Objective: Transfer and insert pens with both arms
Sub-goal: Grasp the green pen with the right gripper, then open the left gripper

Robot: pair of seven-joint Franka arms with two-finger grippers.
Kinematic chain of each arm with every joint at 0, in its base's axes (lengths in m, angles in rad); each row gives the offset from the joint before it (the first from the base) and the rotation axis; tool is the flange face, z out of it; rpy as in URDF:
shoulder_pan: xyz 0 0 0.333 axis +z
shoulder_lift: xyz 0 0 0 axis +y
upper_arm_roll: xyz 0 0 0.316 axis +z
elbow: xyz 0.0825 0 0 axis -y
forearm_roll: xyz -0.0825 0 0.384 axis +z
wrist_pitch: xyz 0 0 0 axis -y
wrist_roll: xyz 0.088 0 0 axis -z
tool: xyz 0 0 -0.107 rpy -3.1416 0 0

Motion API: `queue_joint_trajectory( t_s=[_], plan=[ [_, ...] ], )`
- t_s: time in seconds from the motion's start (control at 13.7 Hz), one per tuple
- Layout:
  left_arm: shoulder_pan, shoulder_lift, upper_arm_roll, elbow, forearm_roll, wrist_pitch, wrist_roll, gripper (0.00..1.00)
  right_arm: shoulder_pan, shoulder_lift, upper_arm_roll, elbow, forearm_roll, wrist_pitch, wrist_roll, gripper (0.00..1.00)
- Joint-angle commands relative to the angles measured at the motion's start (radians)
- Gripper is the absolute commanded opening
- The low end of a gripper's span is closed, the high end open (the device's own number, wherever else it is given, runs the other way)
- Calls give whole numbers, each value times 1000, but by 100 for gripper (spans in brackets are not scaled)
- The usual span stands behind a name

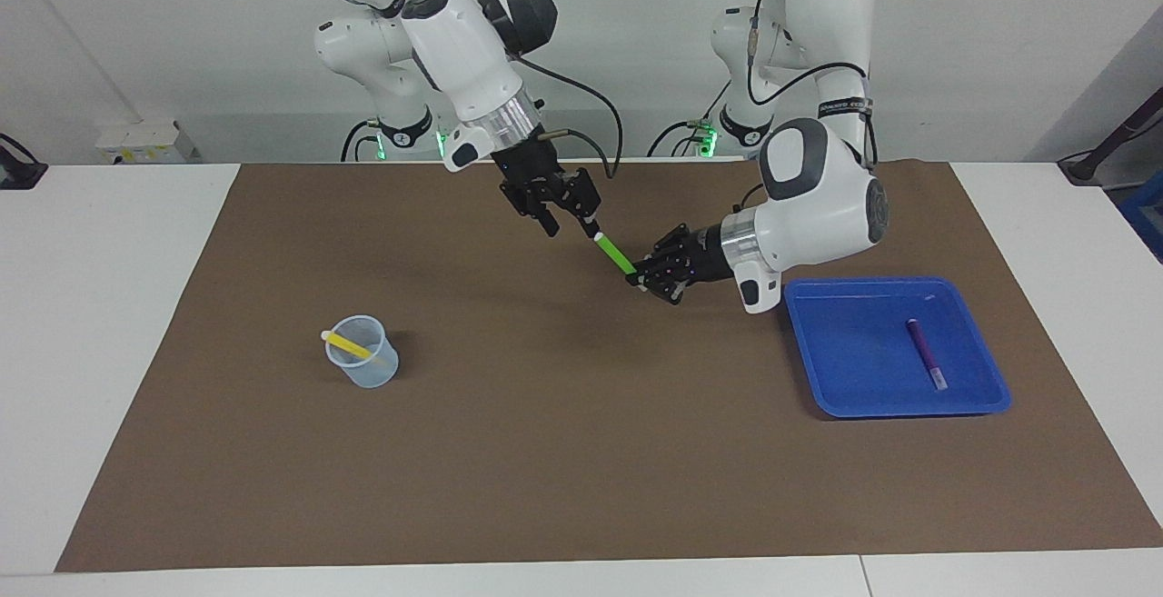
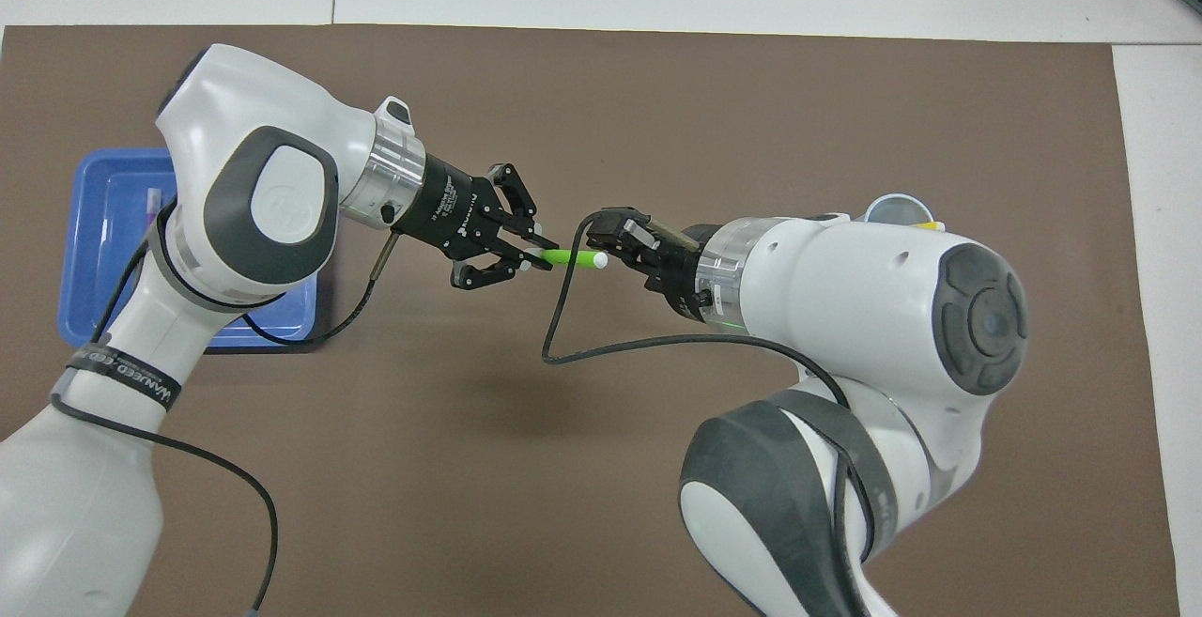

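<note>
Both black grippers meet at one bright-green pen (image 1: pixel 616 255): left gripper (image 1: pixel 643 281) clamps its lower end, right gripper (image 1: pixel 574 220) stands part-open at its pale tip.

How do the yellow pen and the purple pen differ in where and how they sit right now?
The yellow pen stands tilted inside the clear cup, toward the right arm's end of the table; the purple pen lies flat in the blue tray, toward the left arm's end. The yellow pen's pale tip pokes out above the cup rim; the purple pen rests wholly on the tray floor. Neither is held.
</note>
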Motion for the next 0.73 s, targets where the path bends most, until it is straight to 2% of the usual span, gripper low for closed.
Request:
queue_joint_trajectory(
  t_s=[0.0, 0.07, 0.44, 0.66],
  plan=[
    [-49, -34, 15, -40, -16, 60, -52, 0, 11, 7, 1, 5, 22, 19, 8, 61],
    [-48, -36, 15, -40, -16, 59, -52, 0, 11, 7, 1, 5, 22, 19, 8, 55],
    [-46, -42, 17, -41, -15, 55, -54, 0, 1, -4, 1, -5, 19, -39, -7, 54],
    [-46, -42, 17, -41, -15, 55, -54, 0, -14, -3, -1, -5, 19, -39, -30, 47]
  ],
)
